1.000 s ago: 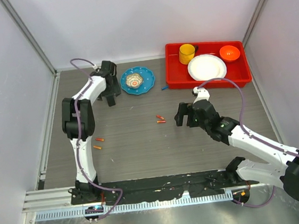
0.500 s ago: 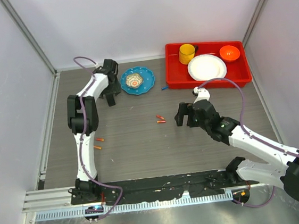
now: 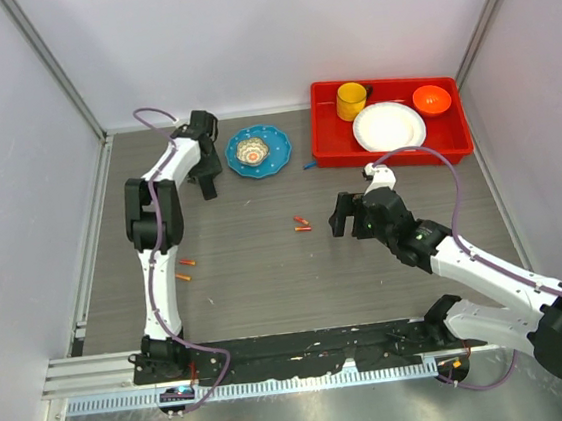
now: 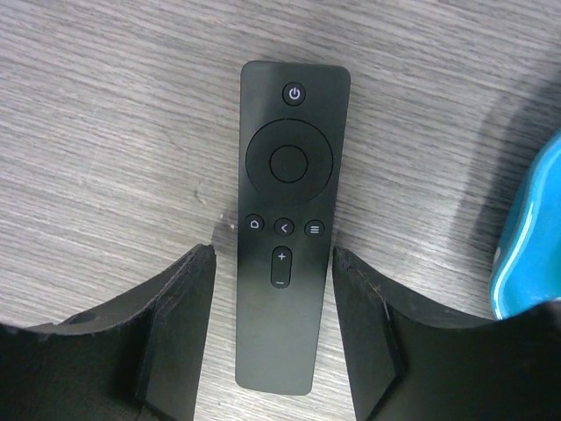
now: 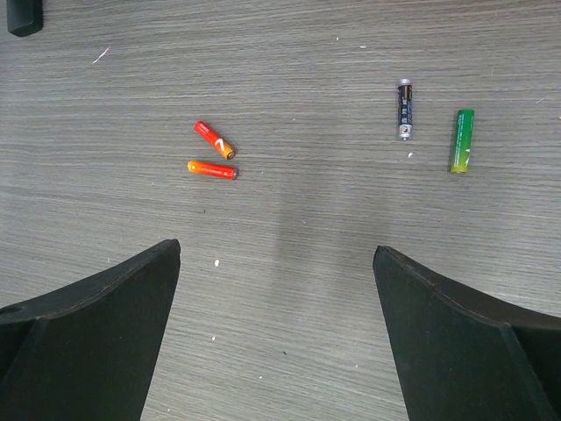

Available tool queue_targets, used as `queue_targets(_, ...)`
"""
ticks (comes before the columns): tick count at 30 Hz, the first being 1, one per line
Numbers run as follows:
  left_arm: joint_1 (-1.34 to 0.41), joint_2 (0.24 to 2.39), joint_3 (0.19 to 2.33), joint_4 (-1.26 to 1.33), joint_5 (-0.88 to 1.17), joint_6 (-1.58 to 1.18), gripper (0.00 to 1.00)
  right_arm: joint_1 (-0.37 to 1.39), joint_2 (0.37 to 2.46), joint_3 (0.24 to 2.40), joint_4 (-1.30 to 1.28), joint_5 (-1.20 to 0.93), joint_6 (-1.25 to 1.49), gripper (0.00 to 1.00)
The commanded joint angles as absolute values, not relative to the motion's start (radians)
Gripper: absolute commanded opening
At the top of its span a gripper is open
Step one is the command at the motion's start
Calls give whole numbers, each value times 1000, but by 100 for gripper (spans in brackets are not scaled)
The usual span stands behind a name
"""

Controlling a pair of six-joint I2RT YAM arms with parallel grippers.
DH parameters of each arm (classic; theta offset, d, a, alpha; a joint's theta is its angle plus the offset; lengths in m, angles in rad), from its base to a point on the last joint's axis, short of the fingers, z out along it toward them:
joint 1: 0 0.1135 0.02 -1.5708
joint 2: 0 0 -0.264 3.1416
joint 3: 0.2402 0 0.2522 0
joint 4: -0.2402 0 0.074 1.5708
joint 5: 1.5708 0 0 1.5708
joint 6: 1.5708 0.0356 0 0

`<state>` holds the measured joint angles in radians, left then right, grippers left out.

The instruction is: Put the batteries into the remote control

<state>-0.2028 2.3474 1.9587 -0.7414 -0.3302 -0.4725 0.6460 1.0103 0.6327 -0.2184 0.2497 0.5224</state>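
The black remote control [image 4: 287, 210] lies buttons-up on the wooden table, its lower half between the jaws of my left gripper [image 4: 272, 254]. A thin gap shows on each side, so the gripper is open around it. In the top view the left gripper [image 3: 206, 183] covers part of the remote. Two orange-red batteries [image 5: 215, 139] [image 5: 212, 169] lie side by side mid-table [image 3: 302, 224], ahead and left of my right gripper [image 5: 276, 248]. It hovers wide open and empty [image 3: 340, 216]. A black battery [image 5: 404, 109] and a green one [image 5: 462, 140] lie farther off.
A blue plate [image 3: 258, 152] holding a small bowl sits just right of the left gripper, its rim [image 4: 530, 237] close to the finger. A red tray [image 3: 323, 136] at the back right holds a yellow cup [image 3: 351, 100], white plate [image 3: 388, 126] and orange bowl [image 3: 431, 100]. Two small orange pieces [image 3: 185, 270] lie by the left arm.
The left wrist shifted slightly at the back left, and its jaws have narrowed around the remote. The right arm has not moved.
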Motion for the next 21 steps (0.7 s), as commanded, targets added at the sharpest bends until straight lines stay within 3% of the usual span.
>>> queue_targets(1,-190,2350,1899,-701,-276,-480,60,647,999,649,-213,268,528,97)
queue_targets(12,-150,2335,1828,-649,-147,-486,62,647,997,650,-219,267,537,97)
queue_targets(19,-150,2347,1847,-679,-152,-483,54,647,1002,650,-219,264,540,97)
queue_targets(21,-150,2345,1848,-686,-150,-480,45,647,1000,650,-219,262,540,97)
